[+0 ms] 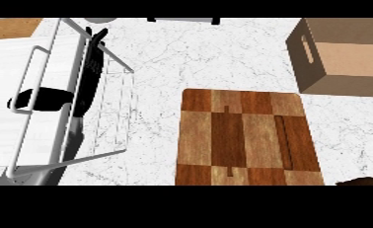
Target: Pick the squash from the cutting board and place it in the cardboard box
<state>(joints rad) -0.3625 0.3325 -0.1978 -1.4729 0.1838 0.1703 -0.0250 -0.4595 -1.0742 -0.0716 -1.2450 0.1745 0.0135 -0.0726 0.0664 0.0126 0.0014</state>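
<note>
Left hand (93, 49) raised at left, fingers straight up

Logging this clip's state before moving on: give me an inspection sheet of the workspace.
Surface: white marbled counter.
Job's things: board bare, no squash seen; box open, top right, apart from the board.
Clutter: wire rack at left, holding black utensils.
Hands: neither clearly seen; dark shape at the lower right edge, cannot tell what.
Cables: nothing seen.
Surroundings: wood patch top left.
</note>
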